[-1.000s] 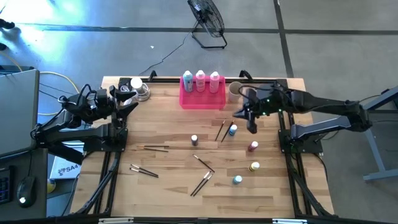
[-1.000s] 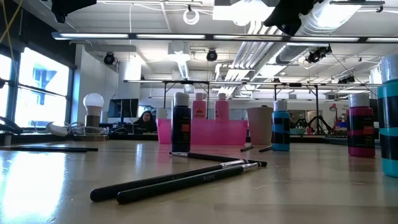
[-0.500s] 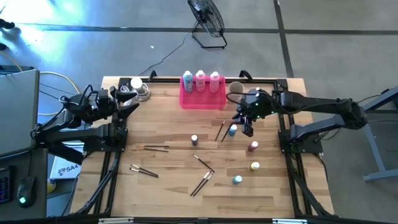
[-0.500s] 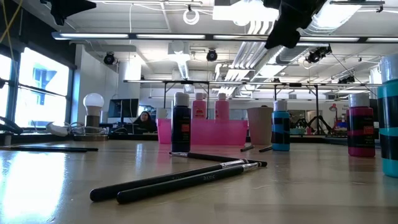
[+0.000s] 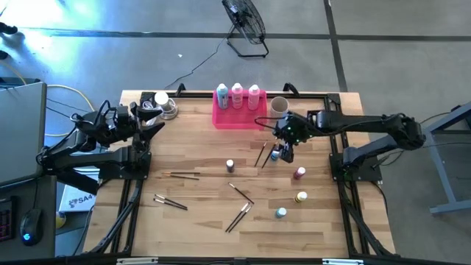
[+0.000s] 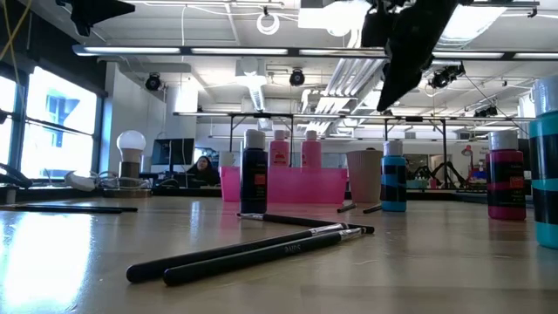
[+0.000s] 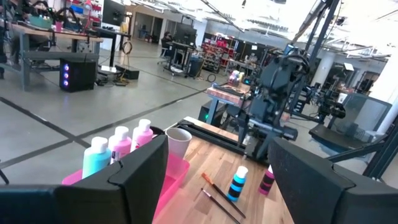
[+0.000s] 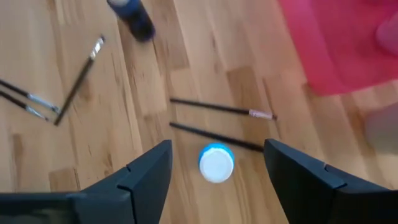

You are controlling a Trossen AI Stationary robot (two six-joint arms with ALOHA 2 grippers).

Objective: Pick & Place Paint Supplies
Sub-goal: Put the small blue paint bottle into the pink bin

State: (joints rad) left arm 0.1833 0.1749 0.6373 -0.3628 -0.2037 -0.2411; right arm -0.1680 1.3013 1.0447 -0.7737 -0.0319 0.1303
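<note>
1. The right gripper (image 5: 283, 152) hangs over the small blue bottle (image 5: 275, 154) near the table's middle right, fingers spread wide and holding nothing. In the right wrist view the bottle's white cap (image 8: 216, 163) lies between the two fingers (image 8: 144, 177), below them and not touched.

2. The blue bottle stands upright on the wooden table (image 5: 199, 221), just beside two thin brown paintbrushes (image 5: 262, 154). The pink tray (image 5: 239, 118), with three taller white-capped bottles (image 5: 238, 95) in it, lies toward the far edge, and a pale cup (image 5: 279, 106) stands beside the tray.

3. Handling, as a judgement: the bottle looks like small rigid plastic, light, with smooth round sides likely to slip under a loose pinch. It is narrow at the base and would probably tip if nudged from one side.

4. Recommended hold: across the body just under the cap, both fingers meeting it evenly so that it is not pushed over. The cap alone appears too small a purchase.

5. Hazard: the nearest brush lies close by the bottle's foot; a finger coming down on that side may catch or roll it.

6. Other tiny bottles, dark red (image 5: 299, 174), yellow (image 5: 301, 197), teal (image 5: 281, 213) and a dark one (image 5: 230, 165), stand apart on the table, with more brushes (image 5: 239, 216) scattered toward the near side.

7. The left gripper (image 5: 156, 118) waits at the table's far left corner, its fingers (image 7: 314, 180) wide apart and empty.
</note>
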